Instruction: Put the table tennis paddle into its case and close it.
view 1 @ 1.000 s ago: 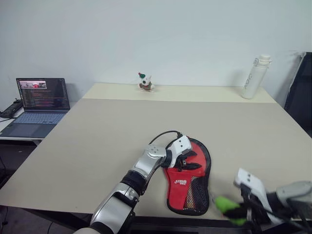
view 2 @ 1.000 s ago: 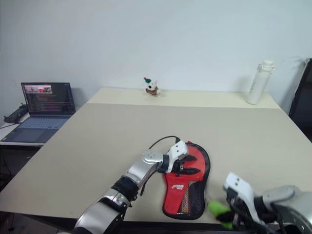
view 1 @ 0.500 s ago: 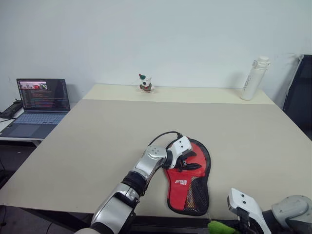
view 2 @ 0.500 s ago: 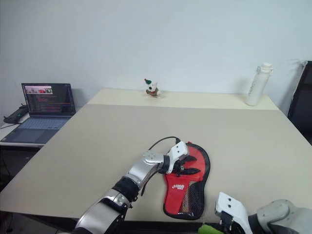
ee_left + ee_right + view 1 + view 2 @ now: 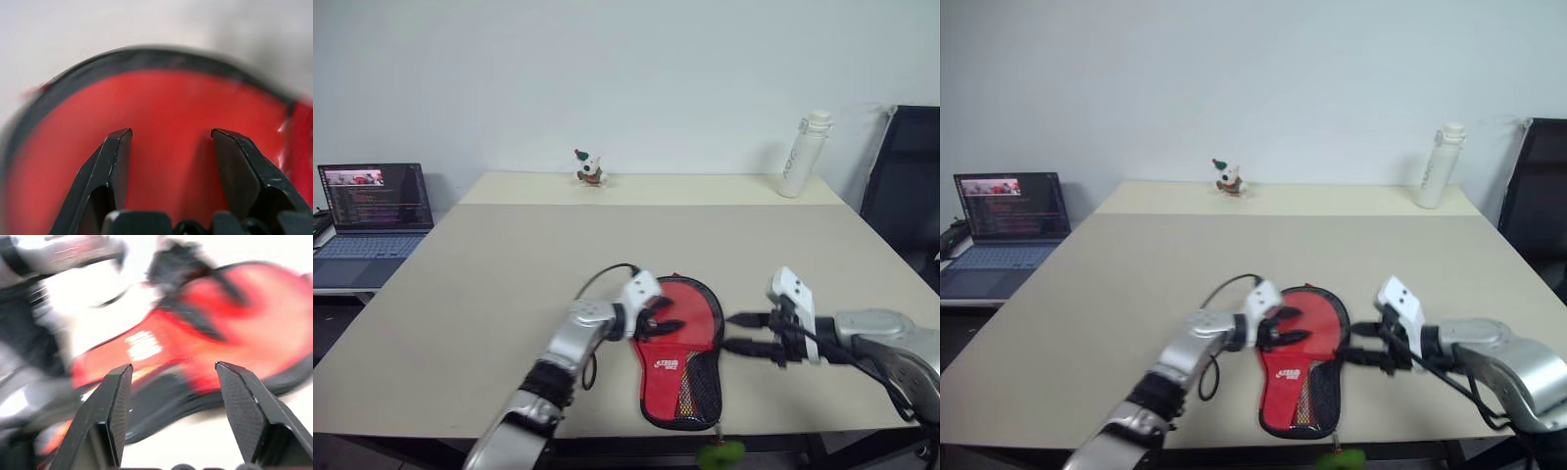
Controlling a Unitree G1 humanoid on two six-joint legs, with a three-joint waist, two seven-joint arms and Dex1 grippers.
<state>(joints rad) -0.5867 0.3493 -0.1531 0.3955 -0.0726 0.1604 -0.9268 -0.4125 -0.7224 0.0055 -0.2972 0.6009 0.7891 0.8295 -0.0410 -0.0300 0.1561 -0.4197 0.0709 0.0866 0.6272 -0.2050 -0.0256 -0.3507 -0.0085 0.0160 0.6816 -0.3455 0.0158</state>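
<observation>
Lying red side up near the worktop's (image 5: 460,294) near edge: the case (image 5: 680,357), paddle hidden inside. Resting spread on its round end: left claw (image 5: 661,320). Hovering spread just right of it: right claw (image 5: 736,334). Likely closing stage; calling next for drawing both arms back.

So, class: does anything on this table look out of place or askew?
Mostly tidy. The case lies flat with its narrow end at the table's near edge, and its green ring dangles below that edge.
</observation>
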